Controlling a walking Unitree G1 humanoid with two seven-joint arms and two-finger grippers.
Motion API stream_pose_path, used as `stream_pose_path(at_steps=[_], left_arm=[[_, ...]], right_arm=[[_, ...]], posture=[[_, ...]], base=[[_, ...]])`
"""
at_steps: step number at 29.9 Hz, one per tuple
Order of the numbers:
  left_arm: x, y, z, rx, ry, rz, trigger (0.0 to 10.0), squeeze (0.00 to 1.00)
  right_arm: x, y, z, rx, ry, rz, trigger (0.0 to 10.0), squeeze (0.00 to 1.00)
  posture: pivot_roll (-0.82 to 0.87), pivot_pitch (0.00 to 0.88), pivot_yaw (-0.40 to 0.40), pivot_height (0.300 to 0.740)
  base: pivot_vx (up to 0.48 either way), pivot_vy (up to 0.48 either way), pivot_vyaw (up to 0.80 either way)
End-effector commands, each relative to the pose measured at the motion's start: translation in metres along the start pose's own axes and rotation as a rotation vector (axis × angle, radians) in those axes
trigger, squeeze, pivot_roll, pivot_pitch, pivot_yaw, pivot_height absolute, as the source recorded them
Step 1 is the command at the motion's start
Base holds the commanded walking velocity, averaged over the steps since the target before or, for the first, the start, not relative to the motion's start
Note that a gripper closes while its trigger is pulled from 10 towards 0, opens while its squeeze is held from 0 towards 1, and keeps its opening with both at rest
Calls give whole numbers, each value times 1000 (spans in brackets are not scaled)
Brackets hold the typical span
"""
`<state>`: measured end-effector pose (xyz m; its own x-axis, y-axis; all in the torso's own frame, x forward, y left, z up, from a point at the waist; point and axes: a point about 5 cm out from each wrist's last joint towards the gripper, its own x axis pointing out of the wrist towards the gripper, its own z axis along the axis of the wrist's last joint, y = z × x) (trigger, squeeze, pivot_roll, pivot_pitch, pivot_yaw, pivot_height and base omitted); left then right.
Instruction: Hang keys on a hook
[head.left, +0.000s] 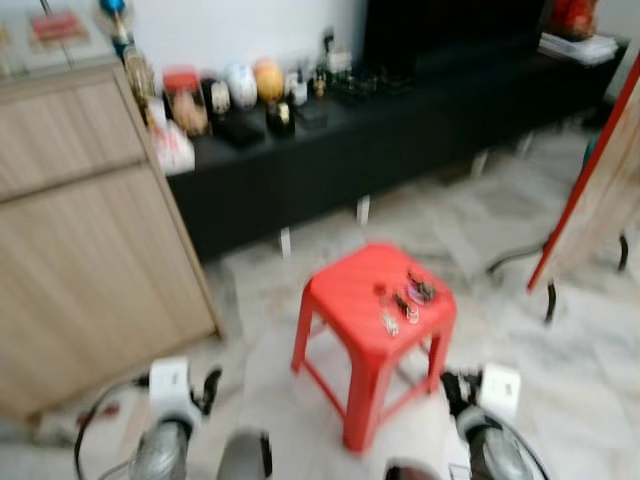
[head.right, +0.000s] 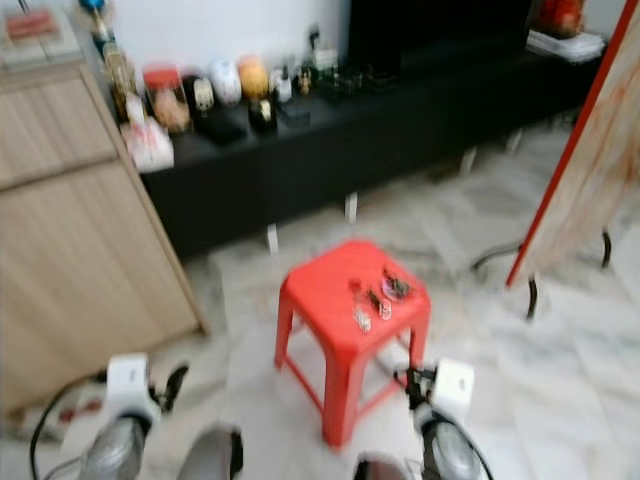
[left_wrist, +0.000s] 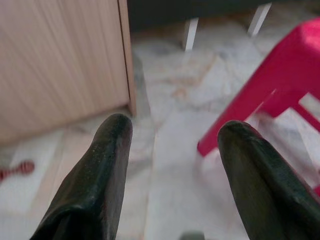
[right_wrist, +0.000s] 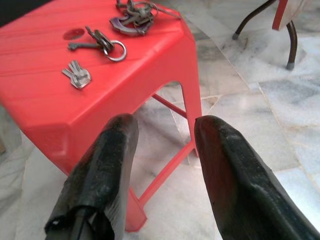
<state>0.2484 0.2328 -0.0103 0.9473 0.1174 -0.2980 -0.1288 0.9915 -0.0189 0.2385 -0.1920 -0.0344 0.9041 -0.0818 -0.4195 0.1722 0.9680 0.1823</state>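
Note:
A red plastic stool (head.left: 350, 290) stands on the marble floor just ahead of me. On its seat lie three bunches of keys (head.left: 405, 300): a small fanned set (right_wrist: 76, 75), a set on a round ring (right_wrist: 102, 45) and a bunch on a carabiner (right_wrist: 132, 17). My right gripper (right_wrist: 162, 145) is beside the stool's near right corner, above seat level, open and holding nothing. My left gripper (left_wrist: 172, 165) hangs low to the stool's left, open and empty, over bare floor. The head views are blurred.
A light wooden cabinet (head.left: 80, 230) stands close on the left. A long black low console (head.left: 380, 140) with ornaments runs along the back wall. A red-edged leaning board on dark legs (head.left: 590, 200) is on the right. A small red object (head.left: 95, 425) lies by the cabinet.

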Motion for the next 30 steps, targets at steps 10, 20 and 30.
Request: stream_pose_path(at_steps=[10,20,30], left_arm=[[-8,11,1,3,-43,17,10000,0],[-10,8,-2,-4,-40,-11,10000,0],[-8,7,1,-7,-46,-8,10000,0]], right_arm=[[1,0,2,2,-3,6,10000,0],[-1,0,-2,4,9,2,10000,0],[0,1,-2,-8,12,6,10000,0]], posture=[[29,0,-50,617],[25,0,-48,617],[22,0,-48,617]], base=[[0,0,0],[104,0,0],[279,0,0]])
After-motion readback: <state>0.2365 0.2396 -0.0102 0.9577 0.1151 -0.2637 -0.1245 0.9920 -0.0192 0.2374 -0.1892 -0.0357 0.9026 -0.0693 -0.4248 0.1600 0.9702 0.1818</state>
